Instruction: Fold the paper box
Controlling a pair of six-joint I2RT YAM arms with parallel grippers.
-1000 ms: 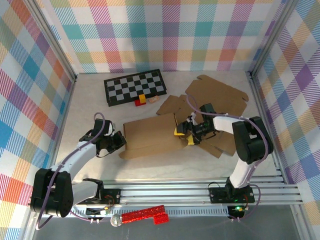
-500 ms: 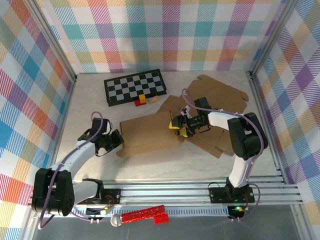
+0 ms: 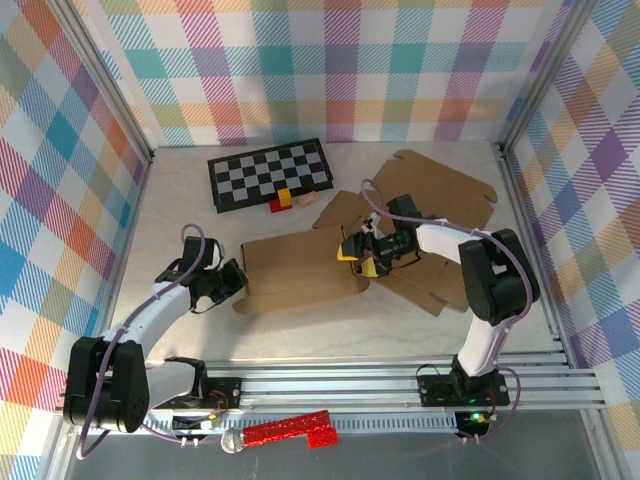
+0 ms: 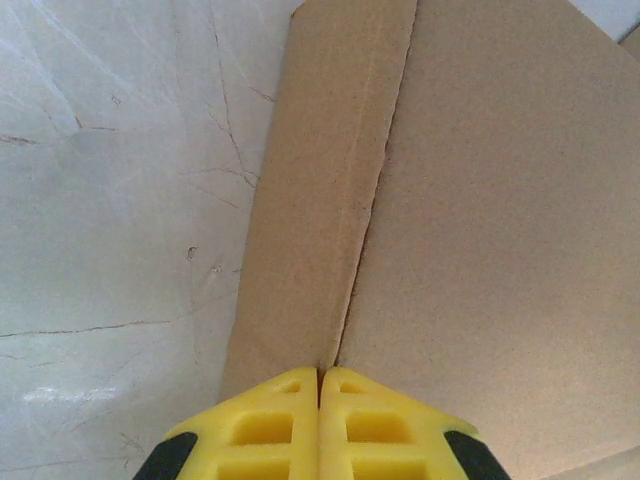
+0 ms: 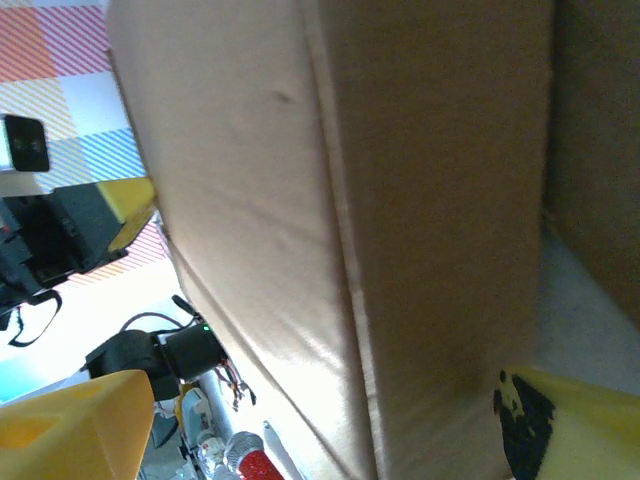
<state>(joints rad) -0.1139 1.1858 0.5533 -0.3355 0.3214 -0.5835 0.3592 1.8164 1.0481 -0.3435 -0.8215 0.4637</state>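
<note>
Left pincer (image 3: 236, 282), right pincer (image 3: 357, 260) flank one paper box (image 3: 300, 270).

Brown paper box (image 3: 300, 265), flattened, partly folded, flaps splayed out to the right.

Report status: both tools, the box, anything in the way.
Left tool shut, tips at left edge of paper box. Right tool open, astride its right edge. Checkerboard and small blocks sit behind, apart from it.
</note>
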